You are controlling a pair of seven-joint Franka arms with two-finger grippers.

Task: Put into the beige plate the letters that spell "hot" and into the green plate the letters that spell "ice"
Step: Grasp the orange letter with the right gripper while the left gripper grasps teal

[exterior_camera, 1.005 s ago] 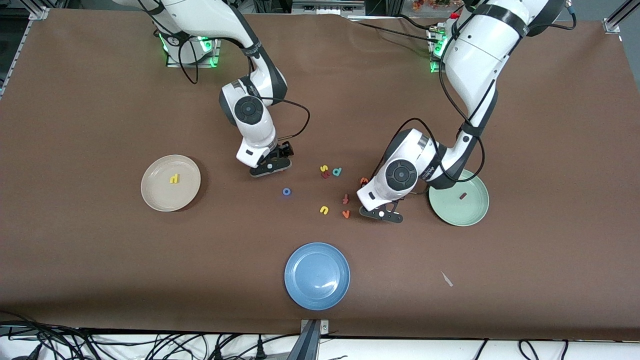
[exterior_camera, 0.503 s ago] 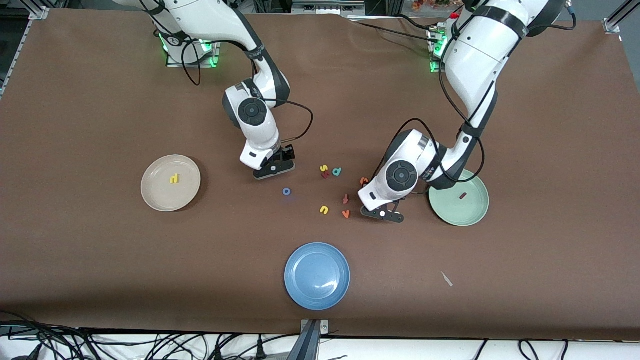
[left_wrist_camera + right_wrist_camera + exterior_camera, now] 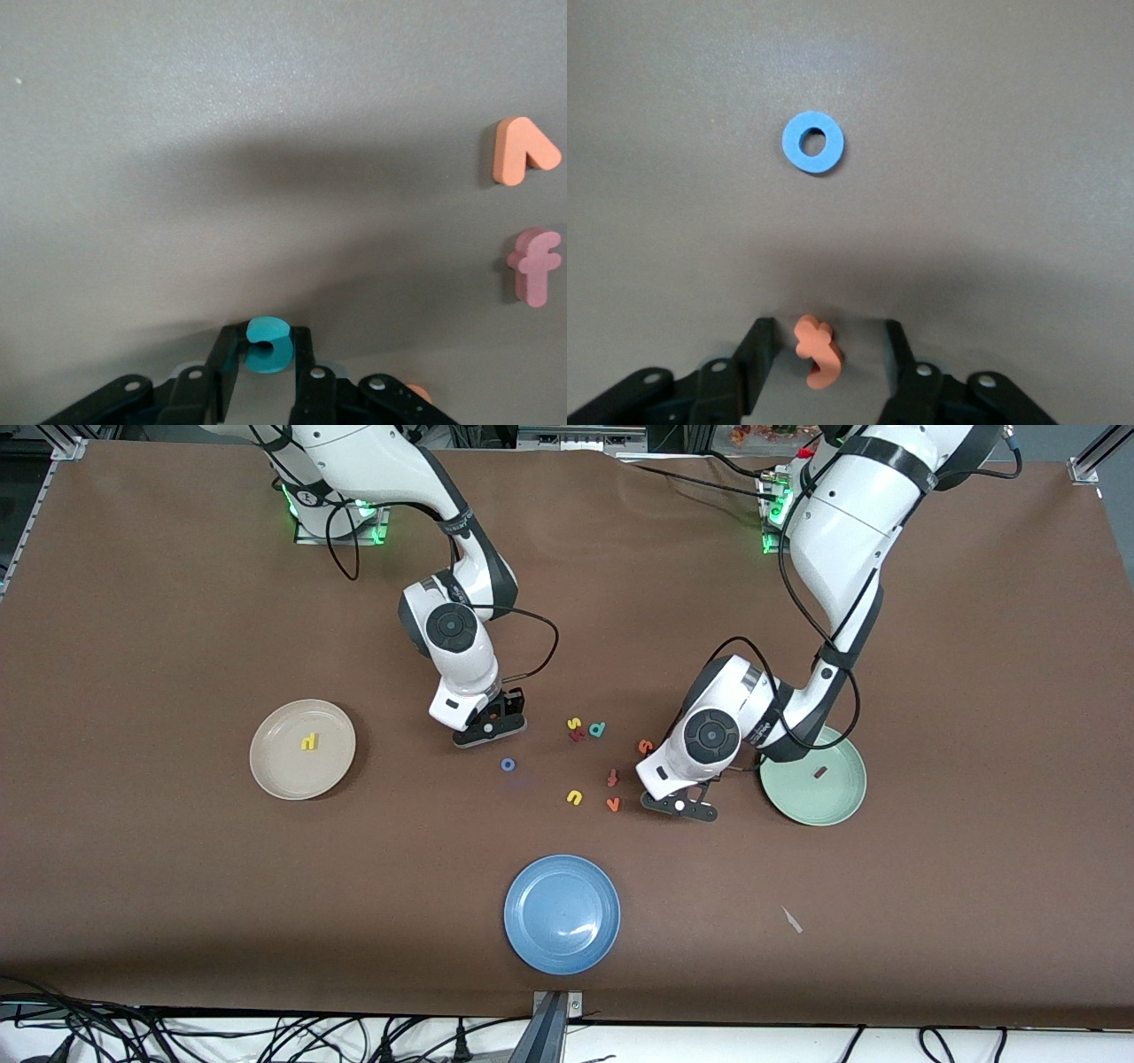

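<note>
right gripper (image 3: 489, 729): down at the table, jaws part open, nothing held yet. The orange t (image 3: 816, 351) lies flat between the fingers w/ a gap on each side.

orange t spot: on the cloth just beside the blue o (image 3: 508, 764), a bit farther from the front cam than the o.

left gripper (image 3: 679, 806): down low, jaws drawn in narrow against both sides of the teal c (image 3: 267, 343). Looks like a pinch to us, but we can't tell if it's off the cloth.

teal c spot: near the orange v (image 3: 612, 804), between it and the green plate (image 3: 837, 804).

done so far: yellow h (image 3: 308, 741) sits in the beige plate (image 3: 266, 772), dark red i (image 3: 820, 772) in the green one. The orange e (image 3: 645, 746) lies on the table by the left wrist.

risk 1: the t sits crooked and closer to one finger imo, so that finger prob hits first and may spin or flick it out.

risk 2: foam is tiny and squishy. Too hard a squeeze and the c could twist or pop free on the lift.

risk 3: the pinkish f (image 3: 534, 266) and the v are close to the c, so a sloppy lift might nudge them.

risk 4: shallow rims, so a drop from high up could bounce a letter out.

risk 5: plates are well apart, and a weak grip may let go mid-carry.
</note>
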